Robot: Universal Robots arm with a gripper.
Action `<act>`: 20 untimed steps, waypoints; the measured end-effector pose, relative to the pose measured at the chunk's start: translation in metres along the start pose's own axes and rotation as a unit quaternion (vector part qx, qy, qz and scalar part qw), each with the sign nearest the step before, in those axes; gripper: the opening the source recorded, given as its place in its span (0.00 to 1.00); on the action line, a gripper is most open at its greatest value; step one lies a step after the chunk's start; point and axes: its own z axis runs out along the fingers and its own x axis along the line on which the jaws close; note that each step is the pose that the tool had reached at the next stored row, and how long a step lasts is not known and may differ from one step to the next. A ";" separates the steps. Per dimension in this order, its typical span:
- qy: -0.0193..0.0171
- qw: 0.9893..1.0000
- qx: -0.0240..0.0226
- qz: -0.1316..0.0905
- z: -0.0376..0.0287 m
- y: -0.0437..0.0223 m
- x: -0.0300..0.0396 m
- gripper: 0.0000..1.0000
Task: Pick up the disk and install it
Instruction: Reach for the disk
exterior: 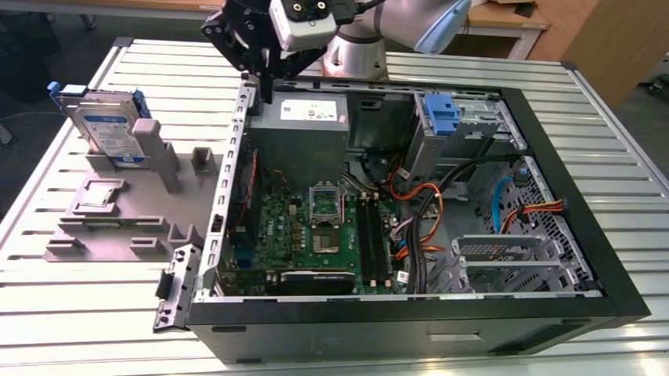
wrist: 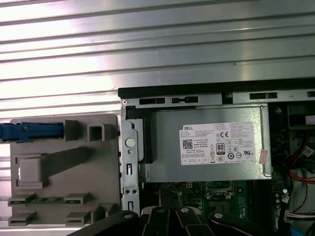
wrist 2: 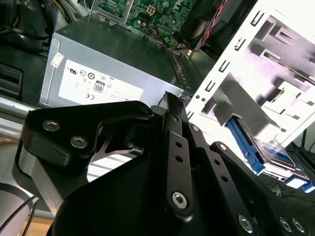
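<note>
While the disk (exterior: pixel 108 133) stands on edge in the grey fixture (exterior: pixel 115 227) at the exterior view's left, untouched, the gripper (exterior: pixel 268 92) hangs over the power supply (exterior: pixel 303 113) — jaws closed, empty — pickup and install both left.

Shiny ribbed metal table (exterior: pixel 63 313), matt plastic holder (exterior: pixel 115 231), plastic-edged disk (exterior: pixel 110 133).

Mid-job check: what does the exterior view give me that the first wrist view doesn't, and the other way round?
Exterior view adds the blue caddy in the drive bay and the disk's labelled face. First wrist view adds a straight-down look at the disk's blue top edge. Both show the disk standing in the grey fixture, the power supply and the gripper over the case's rear.
</note>
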 end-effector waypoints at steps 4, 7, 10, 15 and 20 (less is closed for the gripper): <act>0.001 1.000 0.000 0.000 0.0002 0.0000 0.0002 0.10; 0.002 1.000 0.000 0.000 0.0004 0.0000 0.0004 0.10; 0.002 1.000 0.000 0.000 0.0006 -0.0001 0.0006 0.10; 0.004 1.000 0.000 0.000 0.0009 -0.0001 0.0008 0.10; 0.005 1.000 0.000 0.000 0.0012 -0.0001 0.0011 0.10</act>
